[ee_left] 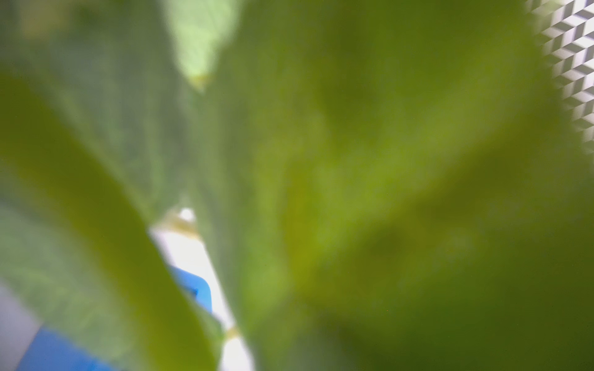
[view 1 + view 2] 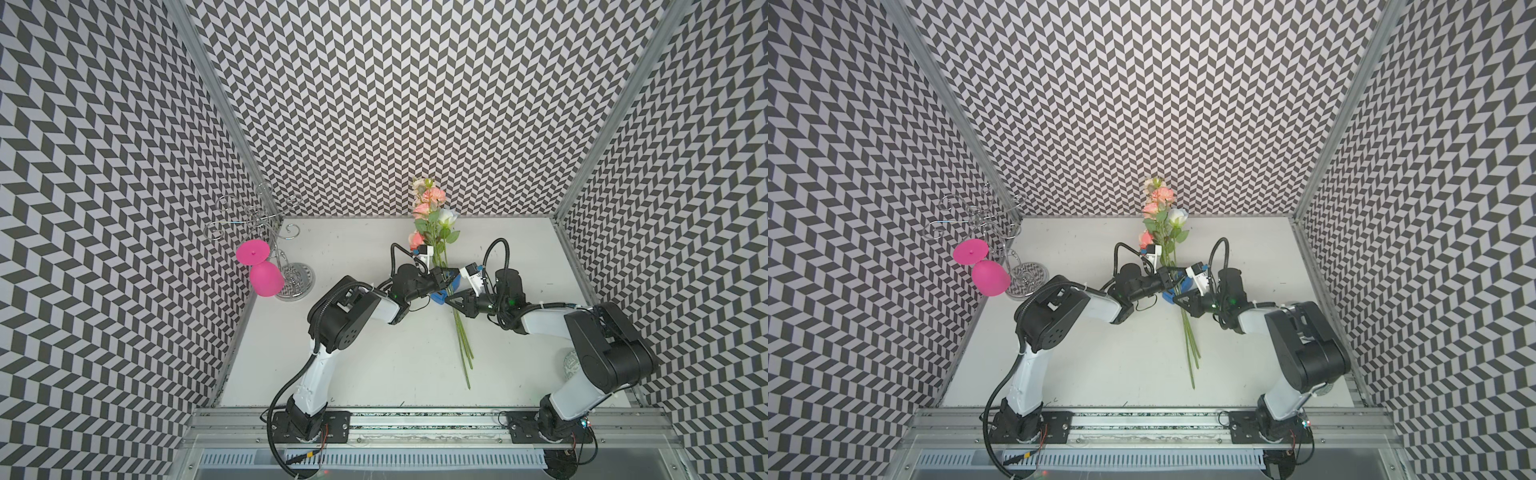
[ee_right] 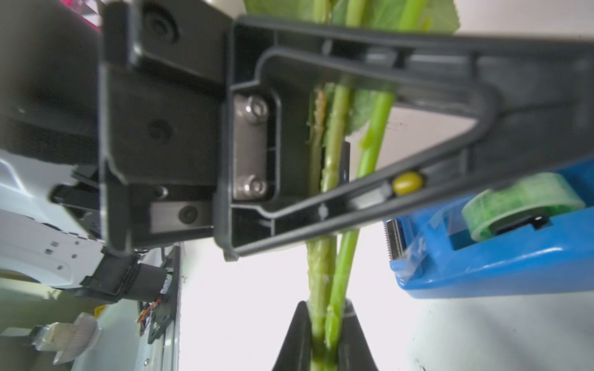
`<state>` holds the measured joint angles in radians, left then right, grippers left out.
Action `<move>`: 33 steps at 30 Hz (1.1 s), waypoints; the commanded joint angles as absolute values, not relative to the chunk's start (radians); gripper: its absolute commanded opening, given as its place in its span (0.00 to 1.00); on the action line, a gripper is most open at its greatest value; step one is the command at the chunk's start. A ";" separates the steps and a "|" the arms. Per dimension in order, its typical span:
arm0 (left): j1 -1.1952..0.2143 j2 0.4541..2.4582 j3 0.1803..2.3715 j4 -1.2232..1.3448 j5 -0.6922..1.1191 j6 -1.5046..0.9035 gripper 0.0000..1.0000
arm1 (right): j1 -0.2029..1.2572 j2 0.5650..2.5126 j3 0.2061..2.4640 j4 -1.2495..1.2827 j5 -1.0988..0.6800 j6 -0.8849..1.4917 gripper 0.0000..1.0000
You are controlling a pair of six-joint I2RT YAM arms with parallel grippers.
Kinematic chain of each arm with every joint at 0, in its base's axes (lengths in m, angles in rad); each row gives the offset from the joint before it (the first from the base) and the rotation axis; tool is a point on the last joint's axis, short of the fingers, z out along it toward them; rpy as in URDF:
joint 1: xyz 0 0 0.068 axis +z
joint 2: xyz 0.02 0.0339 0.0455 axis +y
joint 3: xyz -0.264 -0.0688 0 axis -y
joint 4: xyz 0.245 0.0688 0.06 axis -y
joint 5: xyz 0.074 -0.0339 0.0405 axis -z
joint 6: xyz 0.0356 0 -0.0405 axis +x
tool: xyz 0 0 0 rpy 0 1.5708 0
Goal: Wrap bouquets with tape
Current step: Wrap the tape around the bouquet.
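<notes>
Seen in both top views: bouquet (image 2: 436,232) slanting over the middle of the white table (image 2: 353,365), blooms toward the back wall, bare stem ends toward the front; right gripper (image 3: 324,337) pinched shut on the stems; left gripper (image 2: 444,279) at the same stems nearer the blooms, clamped or loose impossible to tell; blue dispenser (image 3: 482,269) with tape (image 3: 520,199) under the two grippers, just beside the stems. Best done by keeping the stems bunched tight, drawing a length off the toothed cutter (image 3: 393,241), laying it across the bundle near the pinch; likely snag: leaves catching the tape.
</notes>
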<state>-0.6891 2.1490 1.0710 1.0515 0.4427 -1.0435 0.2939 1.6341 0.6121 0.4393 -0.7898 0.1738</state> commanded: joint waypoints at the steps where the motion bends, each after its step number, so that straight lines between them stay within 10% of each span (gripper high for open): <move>1: -0.709 2.123 1.128 0.996 0.472 -0.992 0.27 | 0.323 1.596 0.631 0.369 -0.588 0.056 0.01; 5: -0.723 2.095 1.190 0.739 0.397 -0.913 0.60 | 0.409 1.520 0.619 0.354 -0.370 0.004 0.00; 9: -0.731 2.079 1.240 0.546 0.302 -0.872 0.65 | 0.488 1.478 0.615 0.362 -0.205 -0.019 0.00; 11: -0.731 2.084 1.251 0.531 0.291 -0.885 0.62 | 0.527 1.487 0.629 0.353 -0.148 -0.039 0.00; 17: -0.741 2.078 1.256 0.536 0.283 -0.904 0.02 | 0.562 1.546 0.662 0.323 -0.118 -0.047 0.04; 25: -0.720 2.058 1.190 0.666 0.327 -0.940 0.00 | 0.427 1.477 0.587 0.429 -0.441 0.069 0.42; 33: -0.704 2.055 1.127 0.894 0.390 -0.973 0.00 | 0.261 1.509 0.517 0.576 -0.831 0.234 0.50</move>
<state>-0.7105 2.1002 1.1309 0.7429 0.3573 -0.9836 0.2729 1.4750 0.5198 0.4664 -0.6495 0.1616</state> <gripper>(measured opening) 0.095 0.501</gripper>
